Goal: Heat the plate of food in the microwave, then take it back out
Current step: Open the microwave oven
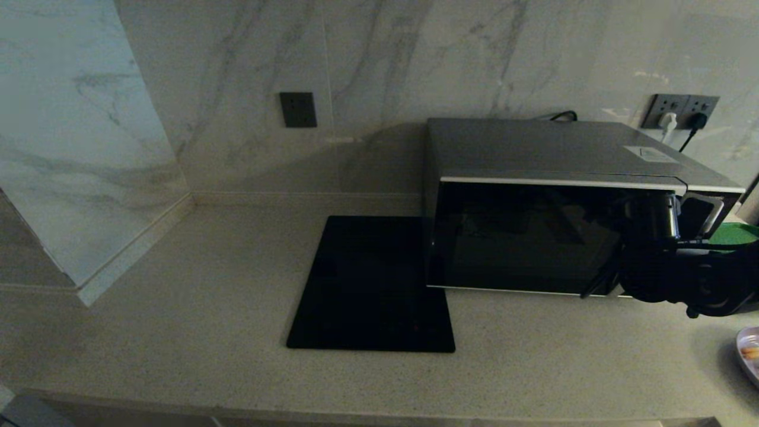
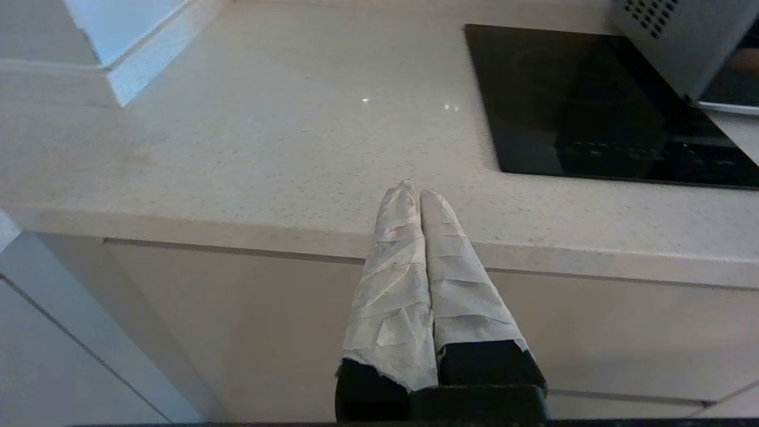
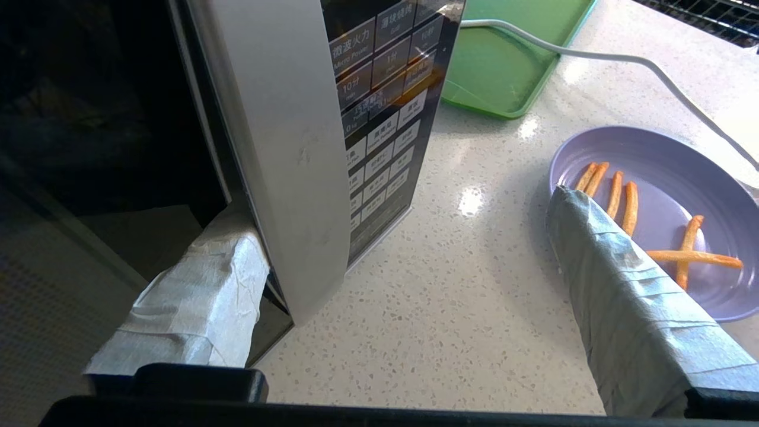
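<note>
Two arms serve this scene, but only one is at work. The right gripper [image 3: 409, 237] is at the front right of the microwave [image 1: 533, 154], its tape-wrapped fingers [image 3: 195, 296] spread wide and holding nothing; one finger is tucked against the inner edge of the curved silver trim [image 3: 278, 148] beside the black glass door [image 1: 522, 237], the other stands free over the surface [image 1: 207, 284] on the far side of the button keypad [image 3: 385, 118]. The door looks barely ajar or not yet released, so the step in hand is judged to be opening it. To do this well, the inner finger should seat fully behind the door edge before any pull, and the pull should follow the arc of the door's hinge, apparently on the left side, rather than run straight back, lest the oven slide on the speckled stone. The plate of food [image 3: 664, 201], a lilac dish of fries, lies on the surface to the right of the microwave, just beside the free finger; the sweep must keep clear of it and of the white cable [image 3: 593, 56] near the green tray [image 3: 510, 59]. The left gripper [image 2: 415, 196], closed with nothing between its fingers, is parked at the front edge of the surface, well apart from the black slab [image 1: 373, 284].
</note>
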`<state>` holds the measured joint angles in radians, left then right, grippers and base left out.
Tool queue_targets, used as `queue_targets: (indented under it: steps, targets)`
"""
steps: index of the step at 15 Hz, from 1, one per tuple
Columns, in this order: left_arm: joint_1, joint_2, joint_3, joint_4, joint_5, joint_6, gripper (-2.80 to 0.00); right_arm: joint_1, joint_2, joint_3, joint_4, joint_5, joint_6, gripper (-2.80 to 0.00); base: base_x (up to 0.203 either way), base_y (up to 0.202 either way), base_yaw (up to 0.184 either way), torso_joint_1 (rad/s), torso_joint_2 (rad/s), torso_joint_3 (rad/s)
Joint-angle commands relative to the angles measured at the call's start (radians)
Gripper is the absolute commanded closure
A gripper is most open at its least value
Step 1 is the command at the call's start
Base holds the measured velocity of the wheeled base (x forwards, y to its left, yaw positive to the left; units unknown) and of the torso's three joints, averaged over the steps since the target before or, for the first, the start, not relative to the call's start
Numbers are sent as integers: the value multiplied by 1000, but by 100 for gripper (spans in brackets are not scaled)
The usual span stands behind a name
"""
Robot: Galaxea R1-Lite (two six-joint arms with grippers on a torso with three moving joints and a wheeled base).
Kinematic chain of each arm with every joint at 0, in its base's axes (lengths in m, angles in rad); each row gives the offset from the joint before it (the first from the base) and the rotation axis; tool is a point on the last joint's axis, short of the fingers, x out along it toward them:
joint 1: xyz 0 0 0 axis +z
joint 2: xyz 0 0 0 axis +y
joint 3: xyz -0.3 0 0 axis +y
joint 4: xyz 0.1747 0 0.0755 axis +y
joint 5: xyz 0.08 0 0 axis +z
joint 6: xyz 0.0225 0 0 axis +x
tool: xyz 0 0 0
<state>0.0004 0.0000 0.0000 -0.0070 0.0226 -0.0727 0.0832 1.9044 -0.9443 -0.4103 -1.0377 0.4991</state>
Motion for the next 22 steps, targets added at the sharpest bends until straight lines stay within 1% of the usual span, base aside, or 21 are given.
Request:
queue_targets:
  steps: [1,2,3,5,10,11,14,16,20,22]
  targets:
    - [1,2,0,-1,0,-1,0,-3,12,-3,0,-7,2,-280,0,0,0,0,0,0]
    - [1,2,0,-1,0,-1,0,-2,18,-3,1,-7,1,-280,0,0,0,0,0,0]
    - [1,1,0,-1,0,-1,0,-2,19,7,1,-5,-2,0,0,0,0,0,0,0]
    - [1,2,0,-1,0,-1,0,3,21,30,1,-5,0,0,0,0,0,0,0,0]
    - [1,2,0,-1,0,-1,0,6,32,32,-4,-10,7,0,0,0,0,0,0,0]
    - [1,2,0,-1,0,-1,0,5,34,32,-23,-20,6,0,0,0,0,0,0,0]
    - [1,1,0,-1,0,-1,0,7,80,34,-118,-94,5,0,0,0,0,0,0,0]
    - [1,0,0,-1,0,-1,0,7,93,36,-163,-118,4,0,0,0,0,0,0,0]
    - [1,0,0,-1,0,-1,0,10,111,28,-174,-219,20,0,0,0,0,0,0,0]
    - [1,0,0,-1,0,-1,0,13,120,35,-173,-227,49,0,0,0,0,0,0,0]
